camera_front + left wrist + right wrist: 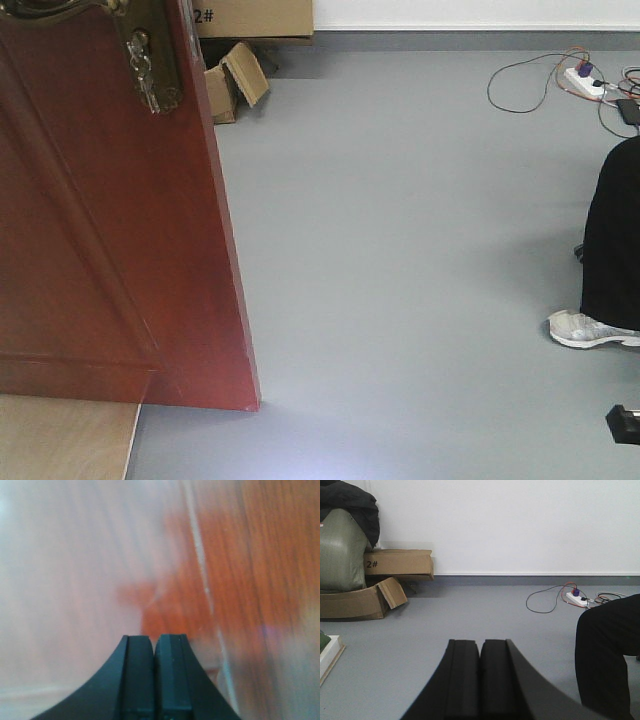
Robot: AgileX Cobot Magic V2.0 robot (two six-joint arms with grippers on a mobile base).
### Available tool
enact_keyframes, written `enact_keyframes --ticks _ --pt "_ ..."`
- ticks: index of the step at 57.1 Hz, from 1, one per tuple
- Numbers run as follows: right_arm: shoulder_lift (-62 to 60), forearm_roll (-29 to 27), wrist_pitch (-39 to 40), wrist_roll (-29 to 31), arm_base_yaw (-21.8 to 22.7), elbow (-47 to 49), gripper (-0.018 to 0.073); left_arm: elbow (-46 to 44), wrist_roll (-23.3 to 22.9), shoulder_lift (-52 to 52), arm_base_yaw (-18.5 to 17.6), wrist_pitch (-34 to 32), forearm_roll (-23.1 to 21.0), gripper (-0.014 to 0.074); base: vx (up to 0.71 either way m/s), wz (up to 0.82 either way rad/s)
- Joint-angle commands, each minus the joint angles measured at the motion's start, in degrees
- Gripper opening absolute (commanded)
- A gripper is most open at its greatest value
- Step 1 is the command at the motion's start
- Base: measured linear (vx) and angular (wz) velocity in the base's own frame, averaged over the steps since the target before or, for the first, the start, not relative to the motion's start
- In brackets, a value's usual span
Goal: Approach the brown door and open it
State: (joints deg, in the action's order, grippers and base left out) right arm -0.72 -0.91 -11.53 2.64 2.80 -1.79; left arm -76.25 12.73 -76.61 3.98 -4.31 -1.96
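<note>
Front view, brown door (110, 230): fills the left part of the frame; its free edge runs from the top down to a bottom corner resting above the grey floor (400, 250); the leaf stands swung out, with open floor to its right
Front view, lock plate (153, 58): dark ornate plate near the top of the door, with keys hanging from it; a piece of the brass lever handle (60, 10) shows at the top edge
Front view, surroundings: cardboard boxes (240, 50) beyond the door by the wall; a white power strip (585, 82) with cables at upper right; a person's dark trouser leg (615, 235) and pale shoe (590, 330) at the right edge; a light wooden board (65, 435) at lower left, below the door
Left wrist view, left gripper (154, 675): both black fingers pressed together, no gap between them, nothing pinched
Left wrist view, brown door (235, 565): blurred reddish wood grain fills the frame directly in front of the fingertips; contact cannot be told
Right wrist view, right gripper (480, 685): black fingers pressed together, holding nothing, facing open grey floor (470, 615)
Right wrist view, surroundings: box marked "2#" (397, 562) and a flattened box (360, 600) at left by the white wall (520, 525); a green sack (340, 550) with a dark garment (350, 502) on top; power strip (575, 599) and cables at right; dark trouser leg (607, 650) at right; the door is outside this view
</note>
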Motion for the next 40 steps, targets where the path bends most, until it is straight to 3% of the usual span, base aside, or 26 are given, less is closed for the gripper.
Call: enact_keyframes --ticks 1,40 --pt "-0.63 0.34 4.33 0.31 0.27 -0.21 0.0000 -1.81 -0.15 1.50 -0.41 -4.65 -0.19 -0.0006 0.02 0.00" --pt "-0.63 0.34 4.33 0.31 0.27 -0.21 0.0000 -1.81 -0.15 1.50 -0.41 -6.49 -0.70 -0.0006 0.00 0.00"
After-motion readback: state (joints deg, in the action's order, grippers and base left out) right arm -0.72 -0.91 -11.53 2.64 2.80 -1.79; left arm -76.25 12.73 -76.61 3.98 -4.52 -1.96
